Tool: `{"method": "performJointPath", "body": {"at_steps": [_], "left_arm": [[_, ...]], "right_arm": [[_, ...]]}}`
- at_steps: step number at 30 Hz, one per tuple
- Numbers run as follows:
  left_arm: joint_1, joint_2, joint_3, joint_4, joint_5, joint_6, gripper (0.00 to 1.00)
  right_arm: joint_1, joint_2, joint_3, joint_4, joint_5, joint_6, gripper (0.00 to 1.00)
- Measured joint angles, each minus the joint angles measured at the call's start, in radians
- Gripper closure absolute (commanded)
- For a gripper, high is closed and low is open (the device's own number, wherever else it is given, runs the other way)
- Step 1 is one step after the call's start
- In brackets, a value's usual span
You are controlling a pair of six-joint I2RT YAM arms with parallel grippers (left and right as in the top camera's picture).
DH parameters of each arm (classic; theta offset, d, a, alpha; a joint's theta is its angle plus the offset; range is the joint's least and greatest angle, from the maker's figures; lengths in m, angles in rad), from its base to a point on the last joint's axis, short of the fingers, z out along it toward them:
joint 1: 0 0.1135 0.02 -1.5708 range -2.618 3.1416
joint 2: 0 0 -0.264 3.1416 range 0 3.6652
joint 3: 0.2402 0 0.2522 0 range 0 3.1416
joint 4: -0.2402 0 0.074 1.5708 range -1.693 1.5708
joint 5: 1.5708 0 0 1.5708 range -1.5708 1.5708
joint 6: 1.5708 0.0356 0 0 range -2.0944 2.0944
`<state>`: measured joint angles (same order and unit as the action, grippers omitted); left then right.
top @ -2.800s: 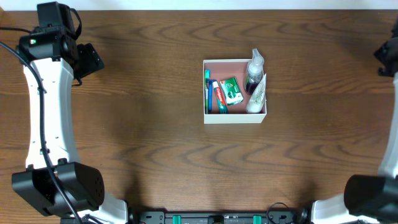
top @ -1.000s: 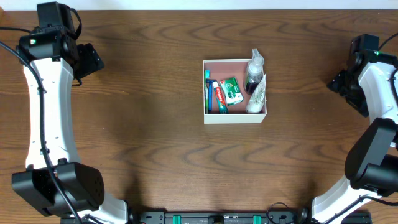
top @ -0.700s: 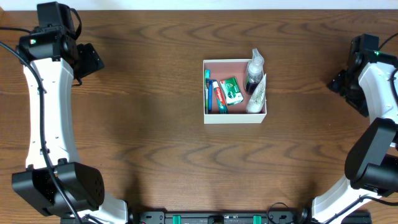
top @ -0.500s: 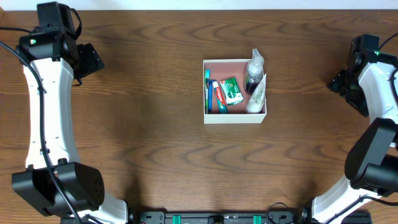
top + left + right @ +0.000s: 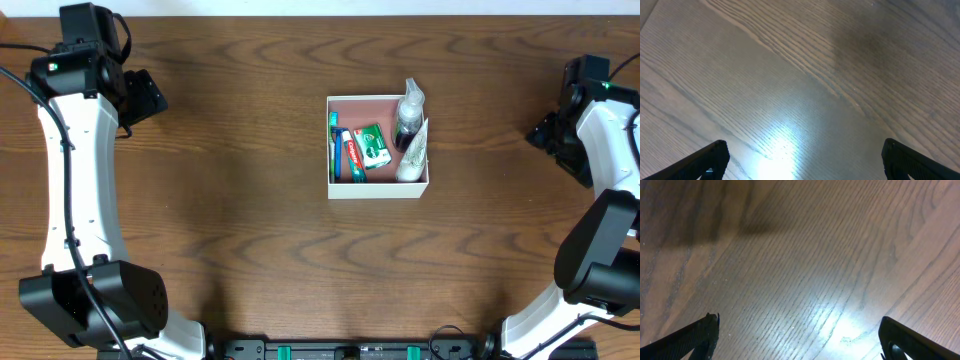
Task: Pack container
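The container (image 5: 378, 190), a square white-walled box with a pink-brown floor, stands at the table's middle. Inside lie a toothbrush (image 5: 333, 147), a toothpaste tube (image 5: 349, 156) and a green box (image 5: 372, 146). A clear pump bottle (image 5: 408, 116) and a white packet (image 5: 414, 157) lean at its right wall. My left gripper (image 5: 146, 97) hangs far to the left, open, over bare wood. My right gripper (image 5: 553, 139) is far to the right, also open. In each wrist view the left gripper (image 5: 802, 160) and right gripper (image 5: 800, 336) show wide-apart fingers with only table between them.
The dark wooden table (image 5: 250, 230) stretches all round the container. Both white arms rise along the left and right edges. The arm bases sit at the front corners.
Since the oldest frame my right arm has swung in from the far right edge to its present place. Over the last second nothing has moved.
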<state>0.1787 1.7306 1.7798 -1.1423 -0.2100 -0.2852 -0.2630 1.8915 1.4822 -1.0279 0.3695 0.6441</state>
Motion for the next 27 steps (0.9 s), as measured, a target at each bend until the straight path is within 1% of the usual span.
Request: {"method": "performJointPath", "body": {"at_steps": [21,27], "left_arm": [[0.000,-0.003,0.000,-0.018,-0.007,0.000,0.02],[0.000,-0.055,-0.002,-0.023,-0.007,0.000,0.02]], "right_arm": [[0.000,0.000,0.000,0.000,0.000,0.000,0.01],[0.000,0.000,0.000,0.000,0.000,0.000,0.01]]}}
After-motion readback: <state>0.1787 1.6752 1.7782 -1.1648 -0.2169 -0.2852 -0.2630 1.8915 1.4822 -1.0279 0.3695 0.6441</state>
